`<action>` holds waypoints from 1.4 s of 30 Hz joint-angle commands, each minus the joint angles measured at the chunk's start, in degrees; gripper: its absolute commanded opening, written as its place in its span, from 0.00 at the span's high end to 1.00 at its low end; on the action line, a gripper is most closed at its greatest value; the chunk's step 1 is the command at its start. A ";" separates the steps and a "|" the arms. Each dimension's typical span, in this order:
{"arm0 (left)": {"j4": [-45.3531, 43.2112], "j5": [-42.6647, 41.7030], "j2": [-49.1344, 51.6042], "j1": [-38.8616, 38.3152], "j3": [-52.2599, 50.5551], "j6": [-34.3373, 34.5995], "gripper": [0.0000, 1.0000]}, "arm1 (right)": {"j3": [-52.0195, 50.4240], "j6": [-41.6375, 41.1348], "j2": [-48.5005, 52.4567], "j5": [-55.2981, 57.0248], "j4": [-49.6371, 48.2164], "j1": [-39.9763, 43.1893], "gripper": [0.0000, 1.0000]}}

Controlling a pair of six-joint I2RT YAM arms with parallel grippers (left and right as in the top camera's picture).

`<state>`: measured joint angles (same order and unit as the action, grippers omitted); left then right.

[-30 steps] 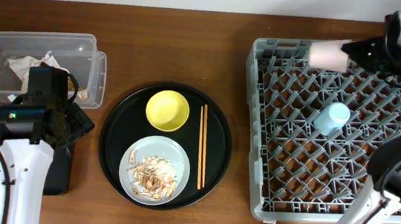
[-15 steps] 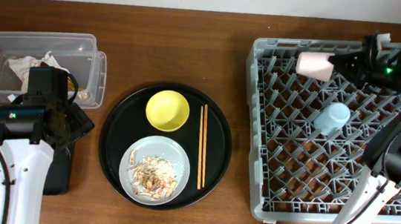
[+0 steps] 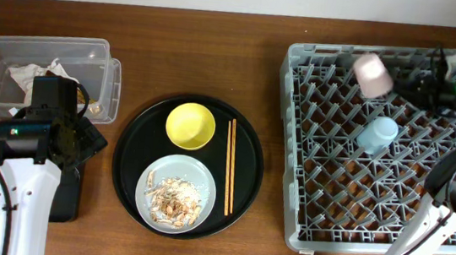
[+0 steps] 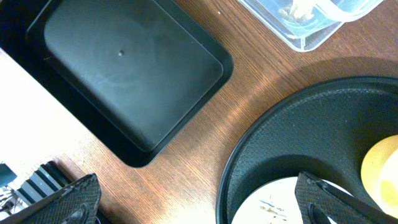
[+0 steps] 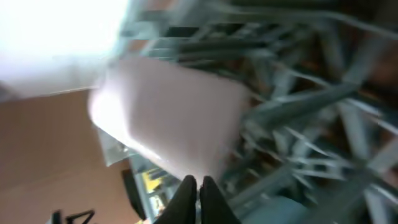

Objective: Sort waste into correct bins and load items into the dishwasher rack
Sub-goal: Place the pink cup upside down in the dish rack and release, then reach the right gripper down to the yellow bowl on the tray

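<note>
My right gripper (image 3: pixel 396 80) is shut on the rim of the small pink cup (image 3: pixel 373 74), holding it tilted over the far edge of the grey dishwasher rack (image 3: pixel 287 142). The right wrist view, blurred, shows the fingers (image 5: pixel 198 183) pinched on the cup (image 5: pixel 174 118). The light blue cup (image 3: pixel 377 134) stands in the rack. The yellow saucer (image 3: pixel 191 126), the grey plate (image 3: pixel 205 180) with food scraps (image 3: pixel 174 198) and the chopsticks (image 3: pixel 230 166) lie on the round black tray (image 3: pixel 137 148). My left gripper (image 4: pixel 199 205) is open and empty above that tray's left edge.
The clear plastic box (image 3: pixel 45 49) at the far left holds crumpled napkins (image 3: pixel 34 77). The shallow black tray (image 4: pixel 124 68) lies in front of it, empty and partly under my left arm. Bare wood runs between the round tray and the rack.
My right gripper has come down over the rack's far edge with the pink cup and turned it from lying sideways to tilted. The left arm has not moved.
</note>
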<state>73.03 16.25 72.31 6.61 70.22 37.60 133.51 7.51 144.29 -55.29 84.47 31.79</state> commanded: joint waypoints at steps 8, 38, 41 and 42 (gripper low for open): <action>-0.07 -0.04 -0.28 0.33 0.04 0.74 0.01 | 1.29 -8.46 -19.15 20.00 0.33 2.95 0.89; -0.07 -0.04 -0.28 0.33 0.04 0.74 0.01 | -0.28 -23.12 -5.16 60.85 -18.34 -77.77 0.37; -0.07 -0.04 -0.28 0.33 0.04 0.74 0.01 | -0.35 -25.73 -3.08 62.79 -19.41 -80.26 0.41; -0.07 -0.02 -0.28 0.33 0.04 0.74 0.01 | -0.35 -26.71 -2.21 62.84 -19.82 -81.35 0.44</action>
<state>73.06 16.25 72.31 6.63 70.24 37.60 133.14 -14.46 140.81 1.89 65.41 -48.27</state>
